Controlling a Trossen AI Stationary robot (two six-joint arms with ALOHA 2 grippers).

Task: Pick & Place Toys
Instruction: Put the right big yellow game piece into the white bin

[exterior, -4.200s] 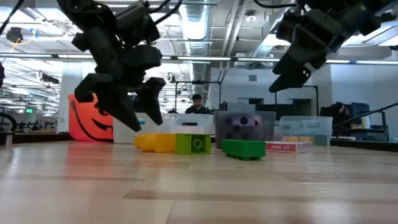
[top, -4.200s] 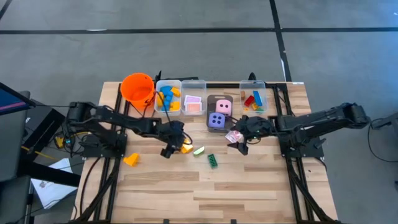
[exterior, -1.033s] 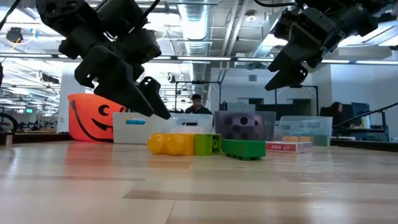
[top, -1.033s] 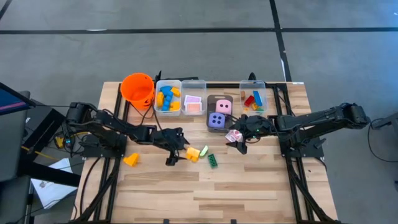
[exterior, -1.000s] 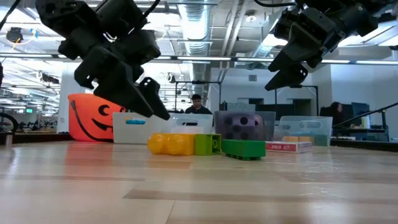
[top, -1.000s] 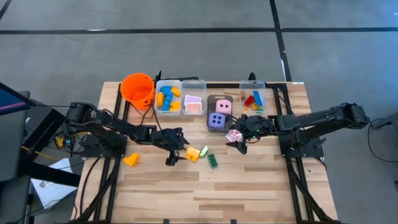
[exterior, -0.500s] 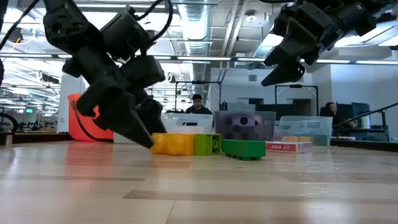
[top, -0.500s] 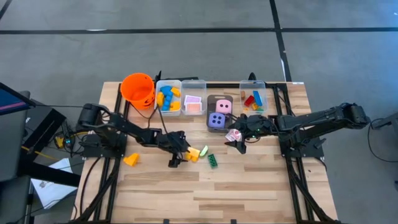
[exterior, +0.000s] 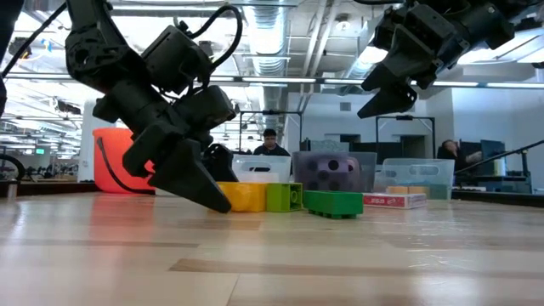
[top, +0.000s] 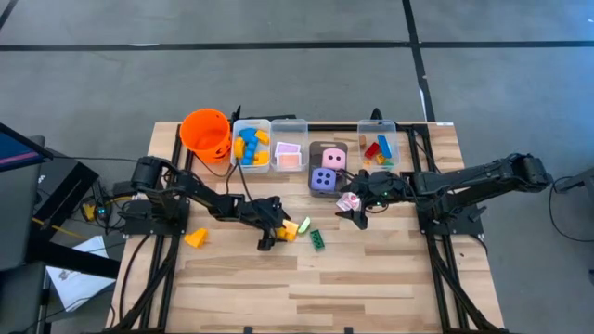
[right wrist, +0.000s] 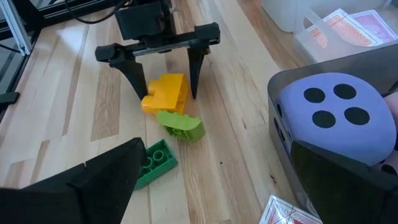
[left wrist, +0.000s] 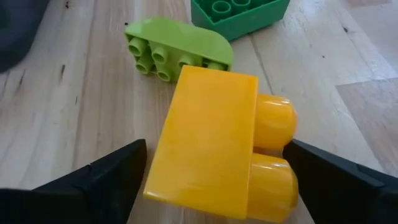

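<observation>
Lined up for the yellow block grab

Left gripper [top: 270, 237] down at table level, fingers spread wide either side of the yellow block [left wrist: 214, 144], nothing clamped yet. Block flat on the wood beside the light green block [left wrist: 178, 48]. Right gripper [top: 356, 215] hovering near the purple die [top: 323, 180], fingers apart, empty.

Overhead, table-level and two close wrist cameras all share the yellow block [top: 287, 229].

Bright, even overhead light, sharp
</observation>
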